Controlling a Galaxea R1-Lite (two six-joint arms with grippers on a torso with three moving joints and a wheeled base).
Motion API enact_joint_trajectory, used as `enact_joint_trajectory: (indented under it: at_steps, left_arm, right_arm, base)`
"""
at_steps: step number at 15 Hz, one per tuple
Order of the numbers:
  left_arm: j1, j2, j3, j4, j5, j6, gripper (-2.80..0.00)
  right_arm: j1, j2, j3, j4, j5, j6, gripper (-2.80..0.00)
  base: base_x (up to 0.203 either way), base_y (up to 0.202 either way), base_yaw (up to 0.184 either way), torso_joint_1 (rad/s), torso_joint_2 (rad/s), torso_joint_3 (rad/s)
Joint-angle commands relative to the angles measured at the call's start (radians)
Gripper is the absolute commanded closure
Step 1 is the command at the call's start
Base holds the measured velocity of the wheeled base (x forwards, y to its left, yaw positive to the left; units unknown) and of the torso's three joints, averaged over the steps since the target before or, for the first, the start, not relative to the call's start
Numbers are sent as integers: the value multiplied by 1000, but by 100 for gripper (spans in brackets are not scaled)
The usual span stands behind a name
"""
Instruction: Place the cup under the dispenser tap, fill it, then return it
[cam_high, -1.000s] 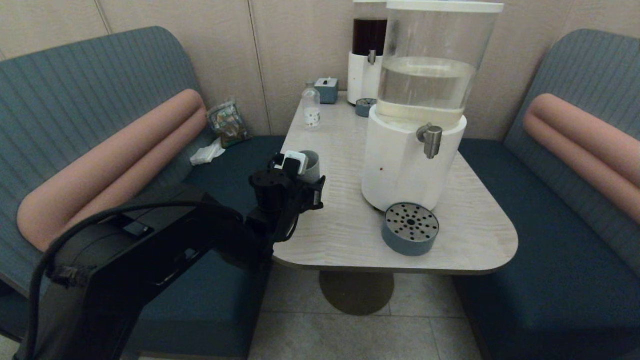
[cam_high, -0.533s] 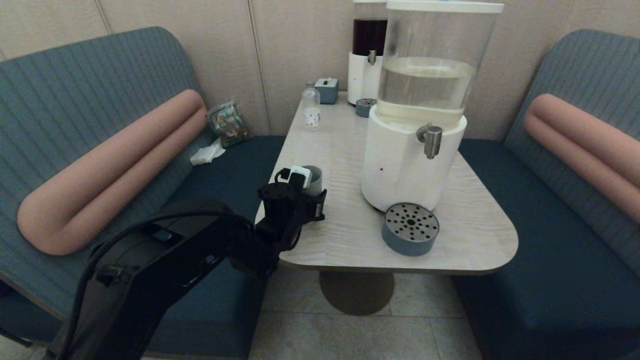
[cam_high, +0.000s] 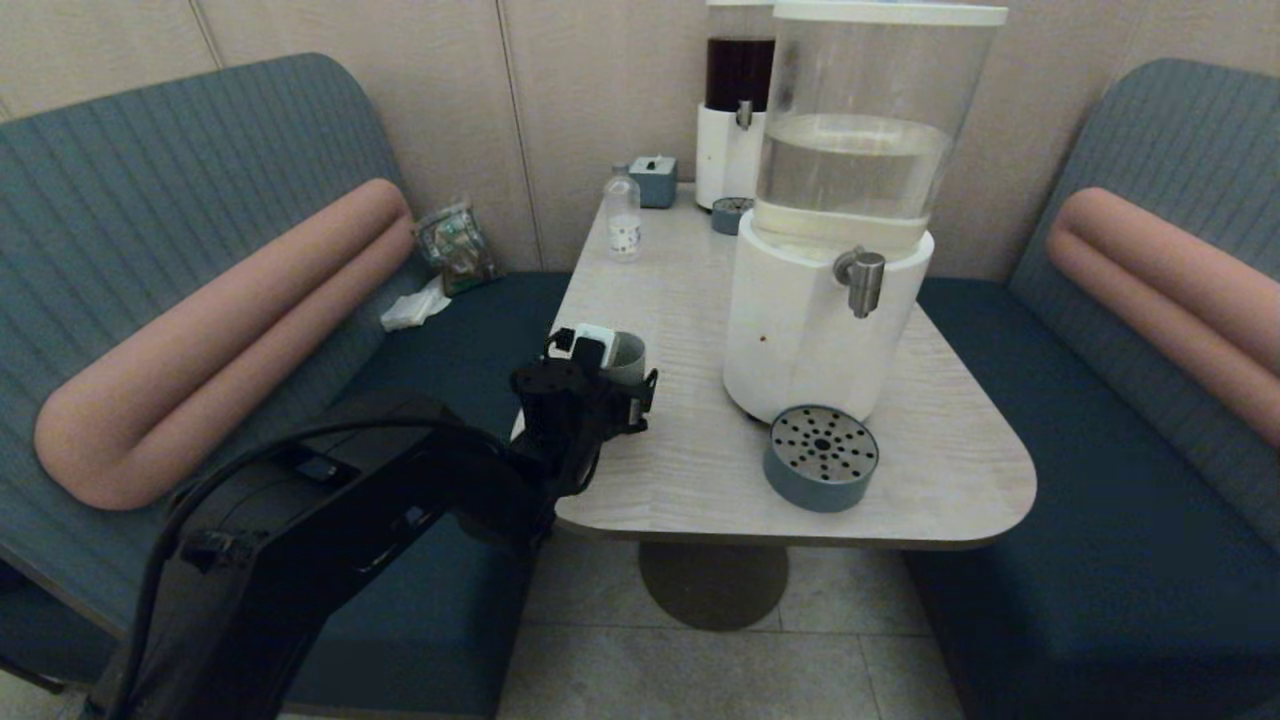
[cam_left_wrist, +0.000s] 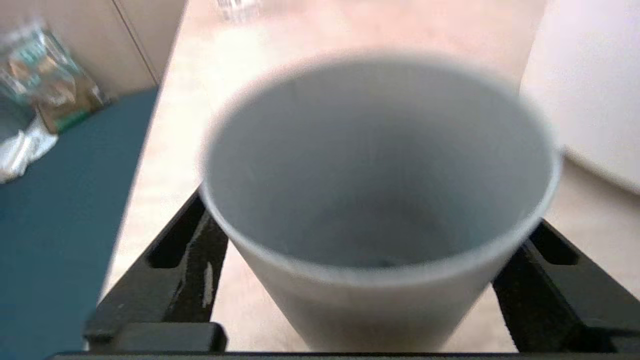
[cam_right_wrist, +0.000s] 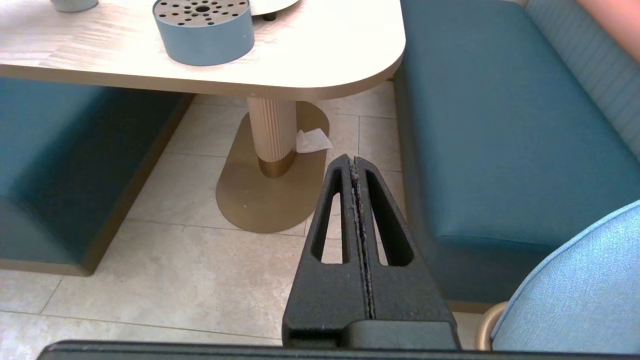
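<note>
Left gripper (cam_left_wrist: 370, 280) opens around the cup (cam_left_wrist: 380, 200) near the table (cam_high: 700, 470) edge, well left of the tap (cam_high: 862, 280). Right gripper (cam_right_wrist: 356, 165) hangs pressed together over the floor.

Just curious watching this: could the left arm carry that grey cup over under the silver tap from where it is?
Probably yes: the left gripper is open around the cup, and bare table lies toward the dispenser tap.
</note>
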Motion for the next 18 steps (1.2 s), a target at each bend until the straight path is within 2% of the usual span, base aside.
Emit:
enact_joint_trajectory:
  at_steps: [1, 9, 10, 14, 18]
  left_arm:
    - [-1, -26, 0, -10, 0, 0, -280]
    - [-21, -174, 12, -18, 7, 4, -280]
    - [-24, -206, 11, -11, 8, 6, 0]
    - [-24, -338, 24, 10, 9, 15, 0]
    - [12, -652, 134, 84, 13, 50, 0]
  right_arm:
    - [0, -2, 0, 0, 0, 0, 0]
    - [0, -2, 0, 0, 0, 0, 0]
    - [0, -2, 0, 0, 0, 1, 0]
    - [0, -2, 0, 0, 0, 0, 0]
    - [0, -2, 0, 0, 0, 0, 0]
  base:
    - [0, 0, 0, 0, 0, 0]
    - [0, 0, 0, 0, 0, 0]
    - [0, 0, 0, 0, 0, 0]
    - [0, 0, 0, 0, 0, 0]
    - [0, 0, 0, 0, 0, 0]
